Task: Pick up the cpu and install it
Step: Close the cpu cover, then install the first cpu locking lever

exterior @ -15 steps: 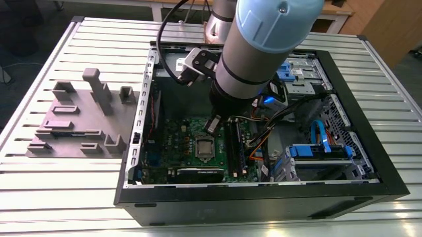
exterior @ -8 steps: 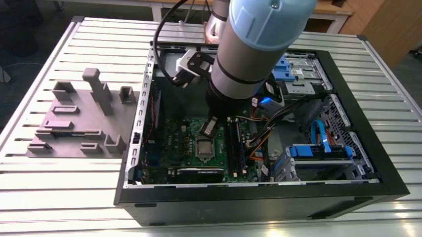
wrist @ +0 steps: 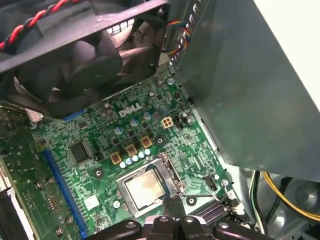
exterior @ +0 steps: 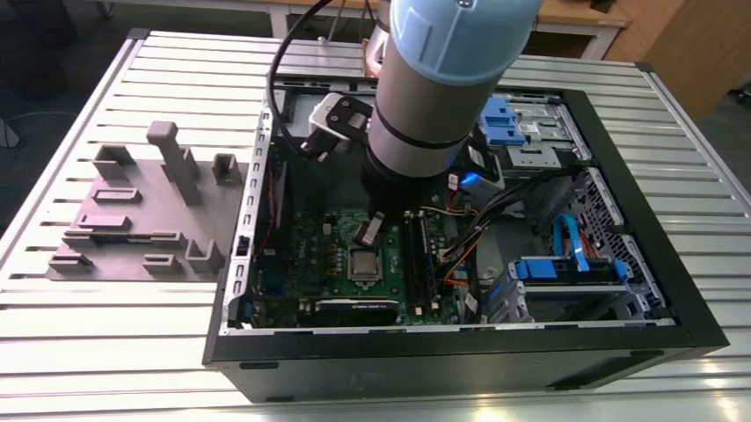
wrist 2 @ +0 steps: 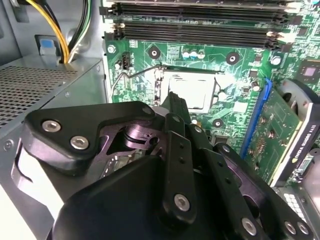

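The gripper (exterior: pixel 369 230) was seen low inside the open computer case (exterior: pixel 470 356), over the green board (wrist: pixel 95 145). Its 2 fingertips were judged to be drawn together, with nothing held between them. In the first wrist view the cpu (wrist: pixel 145 189) was seen lying flat in its socket near the middle of the board, just beyond the gripper's tip and beneath it, apparently untouched. Being square, the cpu was given no long axis; its edges were lined up with the board's. Only 1 arm was present.
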